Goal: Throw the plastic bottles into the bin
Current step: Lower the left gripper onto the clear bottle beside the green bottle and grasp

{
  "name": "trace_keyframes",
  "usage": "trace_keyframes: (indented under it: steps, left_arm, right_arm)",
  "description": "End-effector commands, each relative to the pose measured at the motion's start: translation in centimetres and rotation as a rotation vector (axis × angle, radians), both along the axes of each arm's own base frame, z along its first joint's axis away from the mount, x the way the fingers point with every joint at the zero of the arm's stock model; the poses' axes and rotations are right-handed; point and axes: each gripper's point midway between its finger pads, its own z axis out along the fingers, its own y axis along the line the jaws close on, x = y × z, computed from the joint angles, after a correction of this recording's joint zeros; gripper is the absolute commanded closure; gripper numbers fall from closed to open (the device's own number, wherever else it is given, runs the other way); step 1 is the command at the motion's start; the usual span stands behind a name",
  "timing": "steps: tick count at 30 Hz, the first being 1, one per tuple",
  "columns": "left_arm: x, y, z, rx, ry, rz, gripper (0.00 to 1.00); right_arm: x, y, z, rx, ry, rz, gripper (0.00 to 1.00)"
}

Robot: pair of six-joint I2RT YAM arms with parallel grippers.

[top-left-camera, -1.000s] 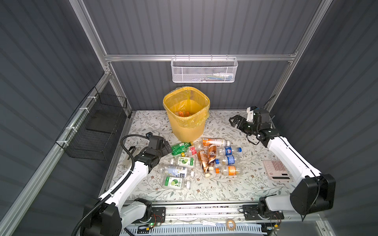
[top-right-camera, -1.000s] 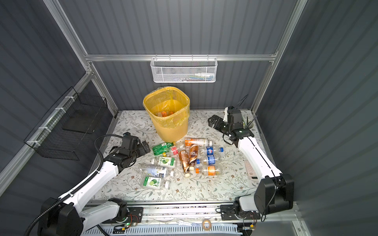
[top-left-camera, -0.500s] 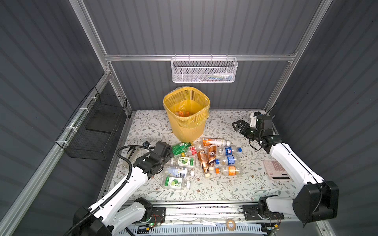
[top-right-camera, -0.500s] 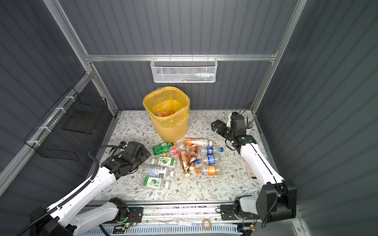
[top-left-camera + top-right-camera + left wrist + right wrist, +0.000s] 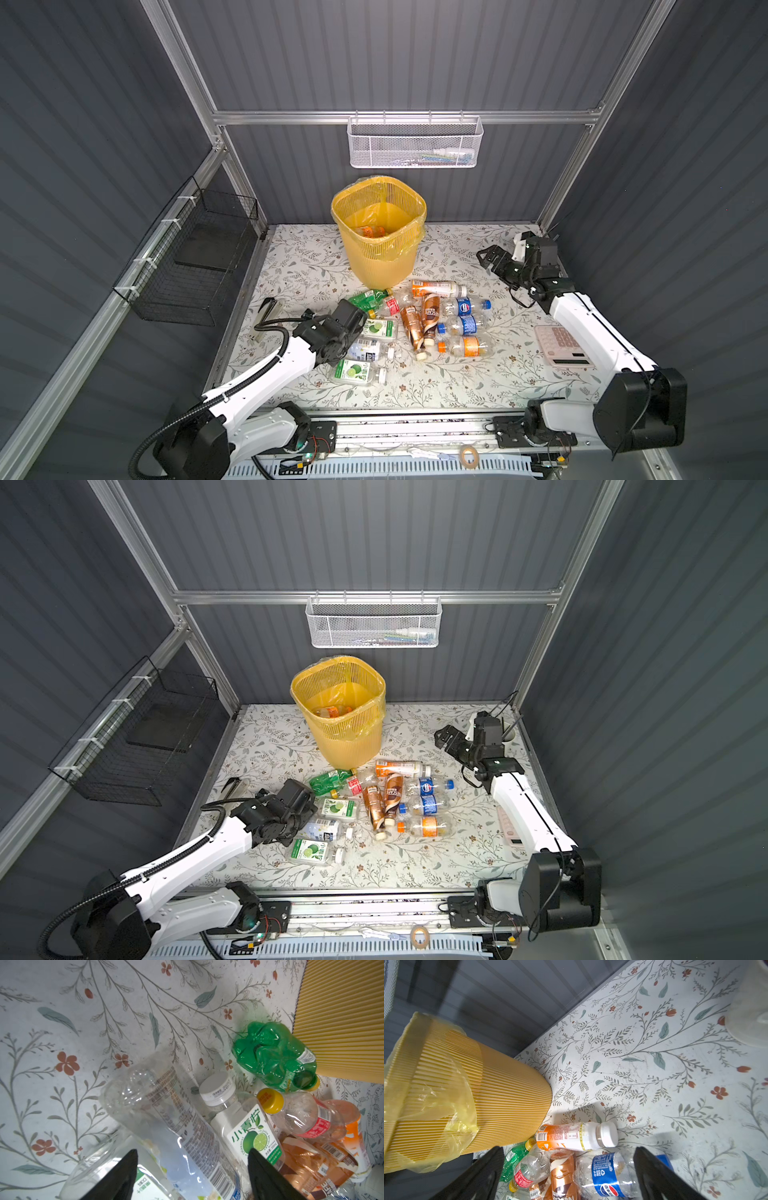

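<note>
Several plastic bottles (image 5: pixel 432 324) lie in a heap on the flowered table in front of the yellow bin (image 5: pixel 382 262), which holds an orange-labelled bottle (image 5: pixel 372 231). My left gripper (image 5: pixel 192 1153) is down in the heap's left side. Its open jaws straddle a clear bottle (image 5: pixel 166 1118), with a lime-label bottle (image 5: pixel 247 1130) beside one finger. Whether the pads touch the clear bottle is unclear. A green bottle (image 5: pixel 274 1057) lies by the bin wall (image 5: pixel 342 1012). My right gripper (image 5: pixel 486 257) hovers open and empty at the back right, above an orange-and-white bottle (image 5: pixel 571 1136) and a blue-label one (image 5: pixel 604 1174).
A white mesh basket (image 5: pixel 413 143) hangs on the back wall and a black wire basket (image 5: pixel 195 257) on the left wall. A pink calculator (image 5: pixel 559 345) lies under the right arm. A white cup (image 5: pixel 509 733) stands in the back right corner. A small metal object (image 5: pixel 268 309) lies at the left edge.
My left arm swung in from the heap's left side and dropped onto the bottles, its jaws narrowing around the clear one. The right gripper sank a little.
</note>
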Motion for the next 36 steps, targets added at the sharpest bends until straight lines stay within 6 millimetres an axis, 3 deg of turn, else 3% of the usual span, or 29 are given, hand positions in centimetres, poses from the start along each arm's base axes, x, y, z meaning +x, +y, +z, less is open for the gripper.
trace_keyframes:
  steps: [1,13,36]
  left_arm:
    - [-0.1,-0.5,-0.9,-0.013,0.018,0.008,0.20]
    - [-0.3,-0.5,-2.6,0.044,0.086,-0.013,0.25]
    - [-0.6,0.3,-5.3,0.087,0.118,0.013,0.24]
  right_arm:
    - [-0.4,-0.4,-0.2,0.016,0.008,-0.011,0.01]
    - [-0.4,-1.4,-0.6,0.041,0.026,-0.042,0.01]
    - [-0.9,-2.3,-1.4,0.054,0.051,-0.074,0.01]
